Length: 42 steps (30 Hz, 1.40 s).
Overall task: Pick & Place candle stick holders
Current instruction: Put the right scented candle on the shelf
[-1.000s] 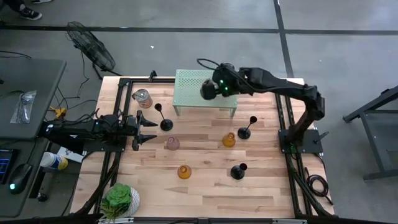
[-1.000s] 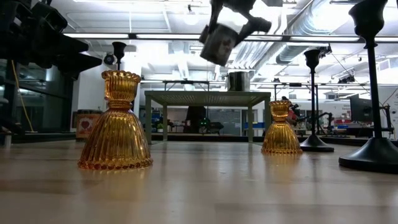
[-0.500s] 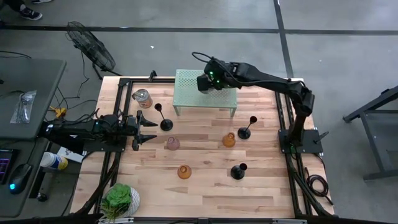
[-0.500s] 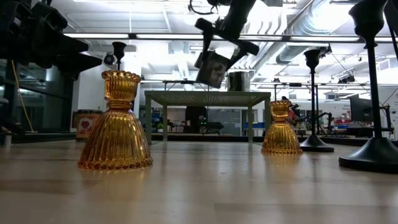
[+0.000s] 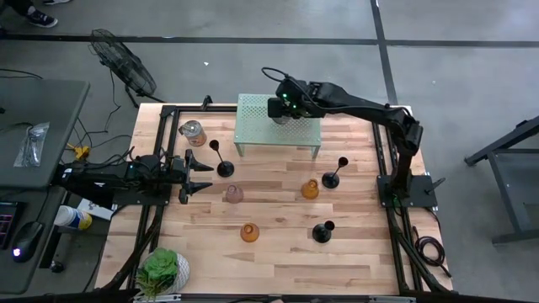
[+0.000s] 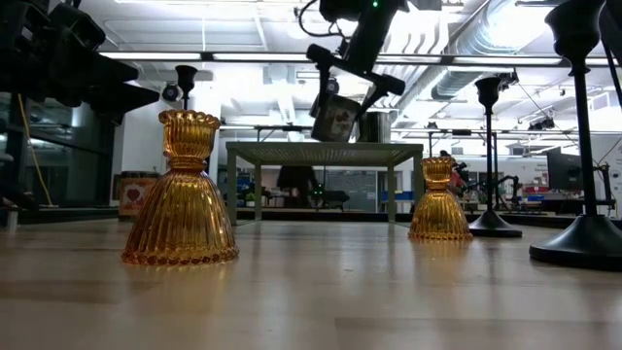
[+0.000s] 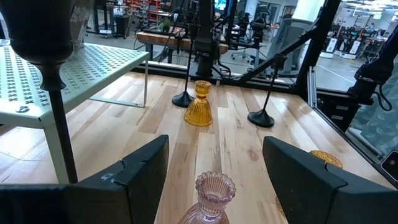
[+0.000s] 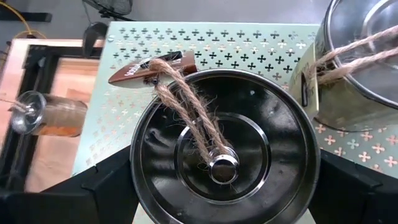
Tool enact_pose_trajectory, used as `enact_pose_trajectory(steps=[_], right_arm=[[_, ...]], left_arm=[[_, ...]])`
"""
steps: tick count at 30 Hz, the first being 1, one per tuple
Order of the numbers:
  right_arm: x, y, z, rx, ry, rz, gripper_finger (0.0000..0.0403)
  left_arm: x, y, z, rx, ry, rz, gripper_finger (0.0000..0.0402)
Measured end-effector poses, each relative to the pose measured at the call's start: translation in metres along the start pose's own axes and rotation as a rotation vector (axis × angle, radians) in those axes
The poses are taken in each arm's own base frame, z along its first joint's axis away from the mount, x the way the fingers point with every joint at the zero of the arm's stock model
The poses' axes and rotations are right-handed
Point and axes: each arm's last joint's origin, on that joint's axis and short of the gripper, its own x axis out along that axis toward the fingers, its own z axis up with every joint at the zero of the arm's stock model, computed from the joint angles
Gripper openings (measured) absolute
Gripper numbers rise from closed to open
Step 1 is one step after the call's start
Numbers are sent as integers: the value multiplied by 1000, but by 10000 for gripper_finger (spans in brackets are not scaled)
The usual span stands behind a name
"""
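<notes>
Over the green perforated stand (image 5: 278, 126) at the far side, my right gripper (image 8: 227, 186) is shut on a round tin (image 8: 224, 155). The tin has a dark lid with a knob, twine and a brown tag. On the wood stand three black candle stick holders (image 5: 221, 160) (image 5: 333, 175) (image 5: 322, 231), two amber ones (image 5: 311, 189) (image 5: 249, 232) and a pink one (image 5: 233, 194), each on its base. My left gripper (image 5: 202, 174) waits open and level at the table's left. The pink holder (image 7: 211, 199) is just ahead of it, untouched. My right gripper pinches the tin between its two fingers, one on each side of the round wall just under the lid's rim (image 8: 138, 180). The fingers slant down from above. The tin (image 6: 335, 117) hangs tilted just over the stand's top; whether its bottom touches, I cannot tell.
A second, silver tin with twine (image 8: 360, 56) stands on the green stand right beside the held one. A glass jar (image 5: 193, 132) sits at the far left of the table, a potted plant (image 5: 162, 271) at the near left corner. Black frame rails run along both sides.
My right gripper has carried the tin down and a little toward the table's far left, from well above the green stand to just over its top, rolling somewhat on the way. The tin stays tilted in the hold.
</notes>
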Motion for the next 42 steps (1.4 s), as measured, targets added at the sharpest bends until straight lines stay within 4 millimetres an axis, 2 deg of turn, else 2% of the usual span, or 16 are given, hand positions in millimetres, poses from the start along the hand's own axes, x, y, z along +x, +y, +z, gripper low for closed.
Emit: enact_pose_trajectory(steps=[18,28,42], right_arm=[[4,0,1,-4,10,6,350],[5,-1,3,-8,9,3,390],[5,-1,9,2,-17,32,391]], left_arm=[[0,0,0,0,0,0,255],[0,0,0,0,0,0,255],[0,0,0,0,0,0,255]])
